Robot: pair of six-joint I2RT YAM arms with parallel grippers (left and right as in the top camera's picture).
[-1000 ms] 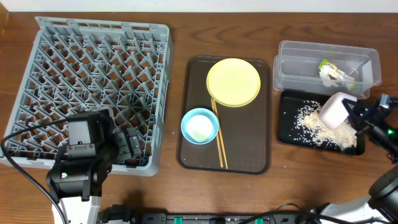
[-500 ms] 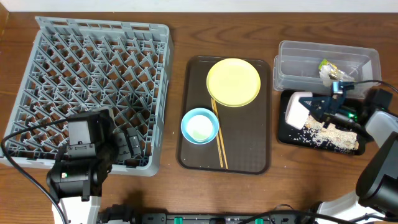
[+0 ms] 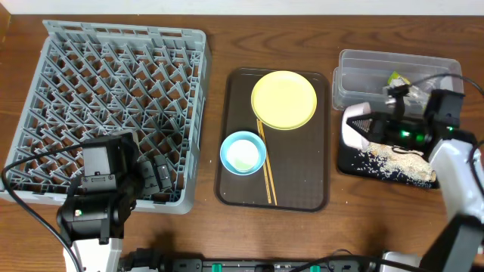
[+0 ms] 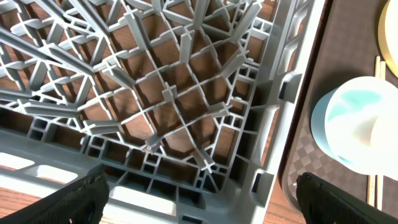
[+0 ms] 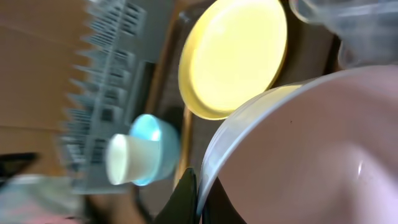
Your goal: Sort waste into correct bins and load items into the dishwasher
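My right gripper (image 3: 372, 127) is shut on the rim of the white bowl (image 3: 353, 128), holding it on its side over the left end of the black tray (image 3: 345, 162); the bowl (image 5: 298, 155) fills the lower right of the right wrist view. Whitish crumbs (image 3: 393, 160) lie in the tray. The green-yellow wrapper (image 3: 396, 79) sits in the clear tub (image 3: 355, 75). The yellow plate (image 3: 283, 100), light blue bowl (image 3: 243, 153) and chopsticks (image 3: 268, 174) rest on the brown serving tray. My left gripper (image 4: 199, 193) is open over the near right corner of the grey dish rack (image 3: 113, 98).
The dark brown serving tray (image 3: 318, 189) lies between the rack and the bins. The left arm's body (image 3: 102, 189) covers the middle of the rack's near edge. Cables run along the table's front edge.
My right gripper has swung the white bowl from the right end of the black tray to its left end, turning it onto its side. The left arm has not moved.
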